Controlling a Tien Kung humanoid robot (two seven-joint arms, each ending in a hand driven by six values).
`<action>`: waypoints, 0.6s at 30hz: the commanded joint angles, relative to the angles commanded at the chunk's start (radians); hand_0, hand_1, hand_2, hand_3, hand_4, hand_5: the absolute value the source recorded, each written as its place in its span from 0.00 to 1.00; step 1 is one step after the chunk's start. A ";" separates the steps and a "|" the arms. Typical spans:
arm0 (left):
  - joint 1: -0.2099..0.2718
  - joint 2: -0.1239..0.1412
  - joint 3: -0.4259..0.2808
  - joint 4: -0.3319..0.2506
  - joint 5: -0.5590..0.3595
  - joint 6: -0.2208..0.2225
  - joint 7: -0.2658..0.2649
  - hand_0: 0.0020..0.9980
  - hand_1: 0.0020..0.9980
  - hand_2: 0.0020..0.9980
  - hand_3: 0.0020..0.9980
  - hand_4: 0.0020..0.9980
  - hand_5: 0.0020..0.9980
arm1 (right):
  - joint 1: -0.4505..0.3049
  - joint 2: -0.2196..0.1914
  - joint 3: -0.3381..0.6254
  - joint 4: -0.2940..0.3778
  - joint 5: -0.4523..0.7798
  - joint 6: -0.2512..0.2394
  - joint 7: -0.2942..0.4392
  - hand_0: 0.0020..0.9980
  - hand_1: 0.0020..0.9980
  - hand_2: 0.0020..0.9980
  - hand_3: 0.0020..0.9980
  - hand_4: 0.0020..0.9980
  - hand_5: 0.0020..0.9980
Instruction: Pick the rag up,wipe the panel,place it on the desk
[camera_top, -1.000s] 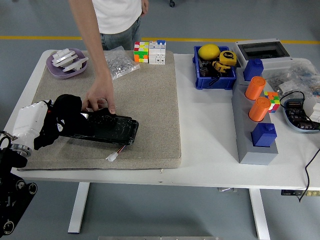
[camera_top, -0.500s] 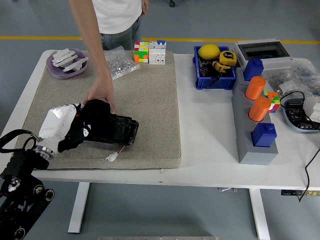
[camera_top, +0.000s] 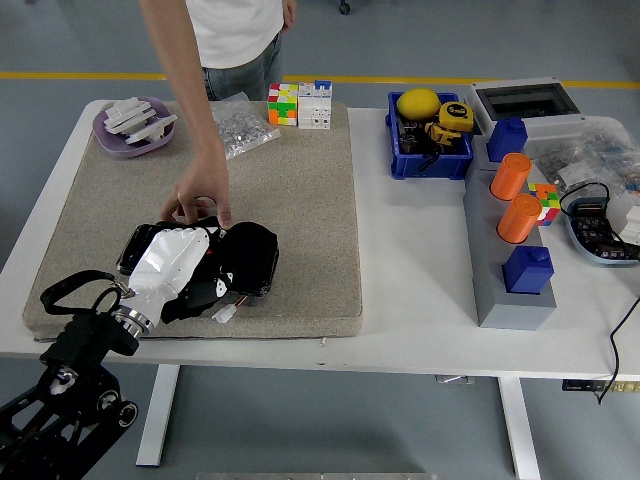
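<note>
**A robotics test lab with a cluttered workbench**

A white table (camera_top: 420, 300) stands on a grey painted floor crossed by a yellow line (camera_top: 100, 75), as in a workshop hall. It carries a blue parts bin (camera_top: 430, 160) with a yellow tape measure (camera_top: 455, 115), an electrical enclosure (camera_top: 525, 100), 2 orange cylinders (camera_top: 515, 195) on a grey fixture, Rubik's cubes (camera_top: 282, 104) and a bag of small hardware (camera_top: 240, 125).

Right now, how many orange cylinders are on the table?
2. One orange cylinder stands at the far part of the grey block on the right; the other stands just nearer on the same block. None seems hidden.
</note>
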 joint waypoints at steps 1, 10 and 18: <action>-0.002 0.000 0.006 -0.002 0.001 -0.002 0.003 0.26 0.27 0.52 0.45 0.08 0.00 | 0.000 0.000 0.001 0.000 -0.001 0.000 0.000 0.52 0.56 0.65 0.55 0.94 0.41; -0.011 -0.004 0.044 -0.018 0.005 -0.007 0.012 0.26 0.27 0.52 0.45 0.08 0.00 | 0.000 0.000 -0.007 0.000 0.005 0.000 0.000 0.52 0.56 0.65 0.55 0.94 0.41; -0.010 -0.012 0.054 -0.019 0.003 -0.006 0.015 0.26 0.27 0.52 0.45 0.08 0.00 | 0.001 0.000 -0.017 0.000 0.012 0.000 -0.001 0.52 0.56 0.65 0.55 0.94 0.41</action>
